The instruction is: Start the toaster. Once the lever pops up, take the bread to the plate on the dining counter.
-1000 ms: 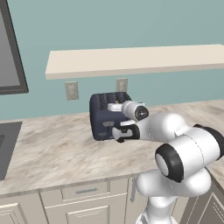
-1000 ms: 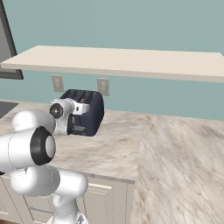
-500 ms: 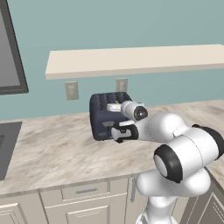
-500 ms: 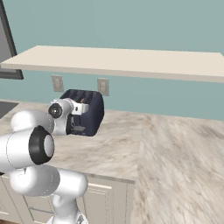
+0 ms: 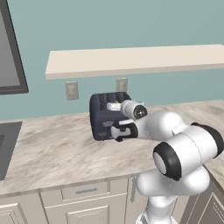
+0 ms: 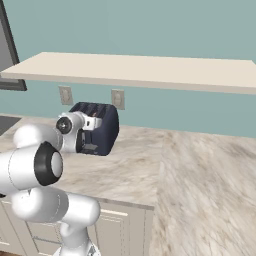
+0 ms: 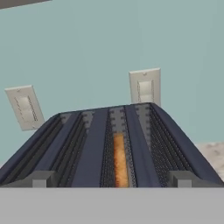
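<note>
- Gripper (image 5: 117,131) sat against the toaster's (image 5: 105,114) front face, on the side nearest the arm; whether its jaws were wide or narrow could not be told.
- Two pale wall outlets (image 7: 145,86) hung on the teal wall behind the toaster, and a long beige shelf (image 5: 131,59) ran above it.
- Beside it the marbled worktop (image 5: 52,148) lay bare, with a dark frame (image 5: 11,52) on the wall at far left.
- The toaster was dark navy and boxy, standing upright near the wall.
- From the hand view, bread (image 7: 120,159) showed golden-brown, sunk in the third of four slots from the left.
</note>
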